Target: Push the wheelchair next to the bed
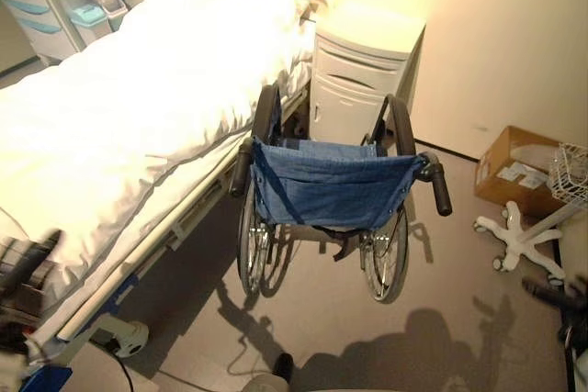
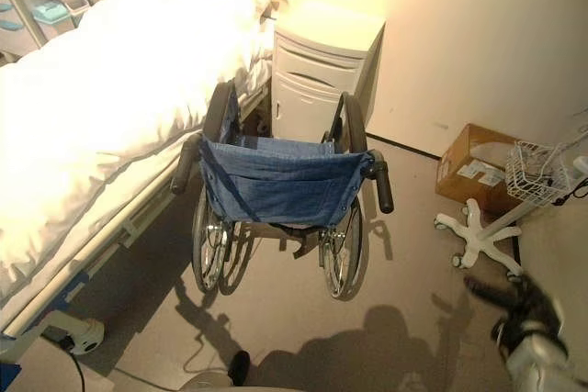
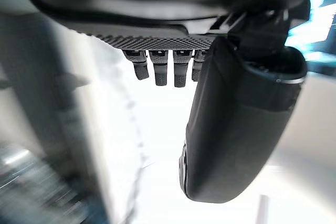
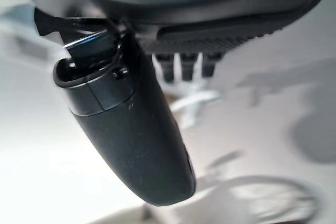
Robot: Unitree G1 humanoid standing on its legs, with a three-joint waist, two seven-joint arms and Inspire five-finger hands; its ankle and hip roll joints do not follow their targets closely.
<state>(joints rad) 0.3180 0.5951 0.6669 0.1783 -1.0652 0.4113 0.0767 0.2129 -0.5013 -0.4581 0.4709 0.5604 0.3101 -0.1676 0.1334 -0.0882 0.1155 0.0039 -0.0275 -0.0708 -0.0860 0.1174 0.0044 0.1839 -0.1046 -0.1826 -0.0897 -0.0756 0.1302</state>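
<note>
Alongside bed (image 1: 110, 126): wheelchair (image 1: 331, 185), blue fabric back, spoked wheels.

The wheelchair (image 1: 326, 199) had a blue denim-like cloth back, shiny spoked metal wheels and matt dark grips. Soft white cloth, rumpled, covered the bed (image 1: 138, 107). The cabinet (image 1: 358, 71) looked smooth, pale plastic; the box (image 1: 514, 172) was plain brown cardboard. Both hands' thumbs showed smooth dark plastic.

Both eye views look down from the head, sharing the wheelchair (image 1: 326, 195) beside the bed (image 1: 119, 126). Each wrist view looks very closely along its own hand, over its thumb.
</note>
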